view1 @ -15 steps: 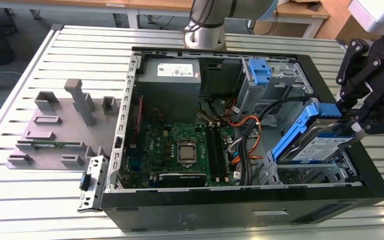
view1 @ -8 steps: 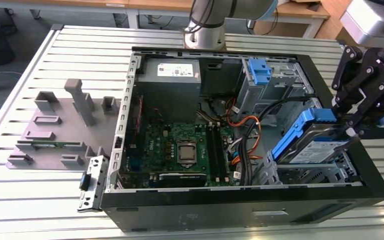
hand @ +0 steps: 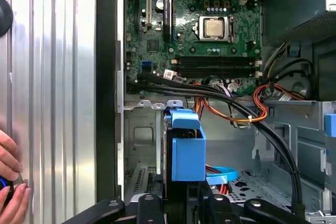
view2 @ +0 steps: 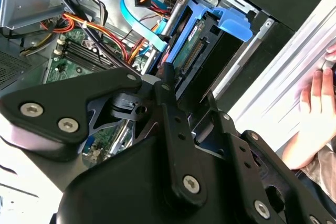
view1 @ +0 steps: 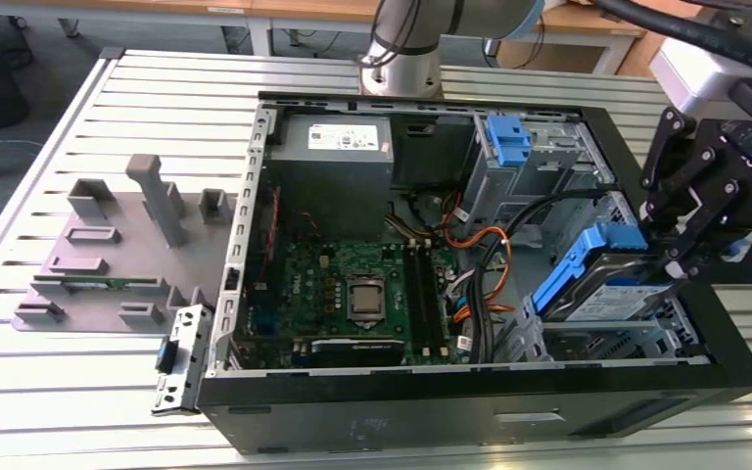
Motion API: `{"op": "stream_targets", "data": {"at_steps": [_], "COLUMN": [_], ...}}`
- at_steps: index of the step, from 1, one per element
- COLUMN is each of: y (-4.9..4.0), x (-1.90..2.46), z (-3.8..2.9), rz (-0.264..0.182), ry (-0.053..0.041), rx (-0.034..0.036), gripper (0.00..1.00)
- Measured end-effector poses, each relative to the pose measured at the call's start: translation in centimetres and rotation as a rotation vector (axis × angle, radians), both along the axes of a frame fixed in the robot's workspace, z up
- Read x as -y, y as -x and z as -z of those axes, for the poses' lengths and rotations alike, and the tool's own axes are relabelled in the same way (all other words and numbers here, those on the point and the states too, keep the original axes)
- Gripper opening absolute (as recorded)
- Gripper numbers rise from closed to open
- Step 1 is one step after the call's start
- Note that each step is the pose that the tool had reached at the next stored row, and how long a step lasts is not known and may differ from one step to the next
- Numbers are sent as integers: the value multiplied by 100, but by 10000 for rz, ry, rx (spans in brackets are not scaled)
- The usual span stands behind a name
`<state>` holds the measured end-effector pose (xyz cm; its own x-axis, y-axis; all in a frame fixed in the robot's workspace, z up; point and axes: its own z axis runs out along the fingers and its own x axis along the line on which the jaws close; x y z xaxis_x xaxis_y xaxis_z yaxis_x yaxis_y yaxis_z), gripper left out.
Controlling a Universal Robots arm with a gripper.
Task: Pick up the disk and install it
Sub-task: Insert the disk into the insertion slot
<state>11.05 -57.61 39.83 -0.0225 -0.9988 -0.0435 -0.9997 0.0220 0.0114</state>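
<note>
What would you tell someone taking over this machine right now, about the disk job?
End effector: shut on the disk, gripping its blue rail, as far as the views show.
Disk: lifted, tilted over the drive bay at the exterior view's right of the open computer case.
Done: pick-up.
Left: disk is not yet seated flat in the bay.
Note: a person's hand rests on the table beside the case.

the disk (view1: 609, 296) is silver with blue rails (view1: 570, 274), the motherboard (view1: 317, 279) green, the case (view1: 481, 423) black.
</note>
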Motion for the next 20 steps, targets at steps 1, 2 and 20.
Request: {"op": "stream_targets", "data": {"at_steps": [1,2,20], "y": [0,0,0], "x": [0,0,0], "z": [16,31,284], "rz": [0,0,0], "ry": [-1,0,0], "rx": [0,0,0], "gripper": [35,35,35]}}
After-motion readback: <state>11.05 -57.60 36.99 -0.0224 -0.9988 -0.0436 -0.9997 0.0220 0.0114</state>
